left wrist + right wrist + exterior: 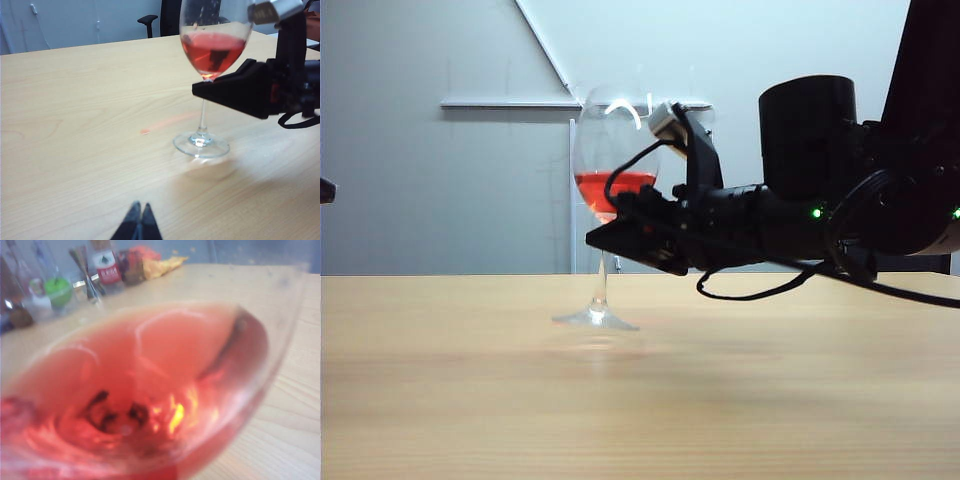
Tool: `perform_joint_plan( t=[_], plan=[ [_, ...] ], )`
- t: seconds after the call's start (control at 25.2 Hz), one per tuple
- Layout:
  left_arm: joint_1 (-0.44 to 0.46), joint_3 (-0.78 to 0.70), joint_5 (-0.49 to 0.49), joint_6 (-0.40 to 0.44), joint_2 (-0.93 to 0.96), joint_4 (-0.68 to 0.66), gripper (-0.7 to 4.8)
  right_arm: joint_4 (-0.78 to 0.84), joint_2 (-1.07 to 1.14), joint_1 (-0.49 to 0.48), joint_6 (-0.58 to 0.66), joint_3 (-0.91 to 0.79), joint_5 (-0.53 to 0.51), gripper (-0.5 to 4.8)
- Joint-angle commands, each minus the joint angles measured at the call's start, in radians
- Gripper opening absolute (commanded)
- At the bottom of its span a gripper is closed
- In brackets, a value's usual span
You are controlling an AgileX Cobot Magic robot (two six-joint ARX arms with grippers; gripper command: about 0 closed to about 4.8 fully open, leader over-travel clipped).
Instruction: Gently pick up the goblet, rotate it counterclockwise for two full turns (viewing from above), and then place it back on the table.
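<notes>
The goblet [610, 150] is a tall clear glass holding red liquid, with its round foot [595, 318] low on the pale wood table [620, 400]. My right gripper [600, 238] reaches in level from the right and is shut on the thin stem just under the bowl. The left wrist view shows the goblet [215, 45] with the black right gripper [200, 90] across the top of its stem. The bowl [150, 390] fills the right wrist view and hides the jaws. My left gripper [139, 207] is shut and empty, well short of the goblet.
Bottles [105, 265], a green object [59, 290] and a snack bag [160, 265] stand along the table's far edge. An office chair [150, 20] sits beyond the table. A black cable [750, 290] loops under the right arm.
</notes>
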Motion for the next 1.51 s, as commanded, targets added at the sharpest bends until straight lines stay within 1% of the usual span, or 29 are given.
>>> perform_joint_plan(
  t=[0.04,0.08,0.12,0.2,0.32,0.4,0.59,0.67,0.71,0.75,0.95,1.11,1.15,1.23,1.35,1.43,1.51],
  plan=[
    [0.0,0.002,0.002,0.006,0.001,0.007,-0.05,0.066,-0.022,-0.013,0.166,0.005,0.008,-0.04],
    [0.0,0.002,0.002,0.006,0.0,0.007,-0.05,0.061,-0.025,-0.018,0.19,0.005,0.008,-0.04],
    [0.0,0.002,0.002,0.006,0.0,0.007,-0.05,0.05,-0.036,-0.032,0.245,0.004,0.009,-0.04],
    [0.0,0.002,0.002,0.006,0.0,0.007,-0.05,-0.007,-0.064,-0.051,0.31,0.005,0.008,-0.04],
    [0.0,0.002,0.002,0.006,0.0,0.007,-0.05,-0.121,-0.114,-0.061,0.306,0.005,0.024,-0.04],
    [0.0,0.002,0.002,0.006,0.0,0.007,-0.04,-0.258,-0.181,-0.06,0.259,0.005,0.074,-0.04],
    [0.0,0.002,0.002,0.006,0.0,0.007,-0.05,-0.475,-0.302,-0.055,0.122,0.005,0.18,-0.04],
    [0.0,0.002,0.002,0.006,0.0,0.007,-0.05,-0.533,-0.338,-0.055,0.072,0.005,0.205,-0.04],
    [0.0,0.002,0.002,0.006,0.0,0.007,-0.05,-0.586,-0.375,-0.053,0.02,0.005,0.231,-0.04],
    [0.0,0.002,0.002,0.006,0.0,0.007,-0.05,-0.631,-0.409,-0.041,-0.037,0.005,0.281,-0.04],
    [0.0,0.002,0.002,0.006,0.0,0.007,-0.05,-0.666,-0.472,0.02,-0.19,0.005,0.396,-0.04],
    [0.0,0.002,0.002,0.006,0.0,0.007,-0.05,-0.637,-0.486,0.076,-0.234,0.005,0.482,-0.04],
    [0.0,0.002,0.002,0.006,0.0,0.008,-0.05,-0.646,-0.486,0.095,-0.244,0.005,0.531,-0.04],
    [0.0,0.002,0.002,0.006,0.0,0.007,-0.05,-0.666,-0.486,0.119,-0.267,0.005,0.586,-0.04],
    [0.0,0.002,0.002,0.006,0.0,0.007,-0.05,-0.674,-0.487,0.157,-0.29,0.003,0.638,-0.04],
    [0.0,0.002,0.002,0.006,0.0,0.007,-0.05,-0.664,-0.487,0.17,-0.29,0.002,0.637,-0.04],
    [0.0,0.002,0.002,0.006,0.0,0.007,-0.05,-0.62,-0.487,0.183,-0.29,-0.003,0.637,-0.04]
  ],
)
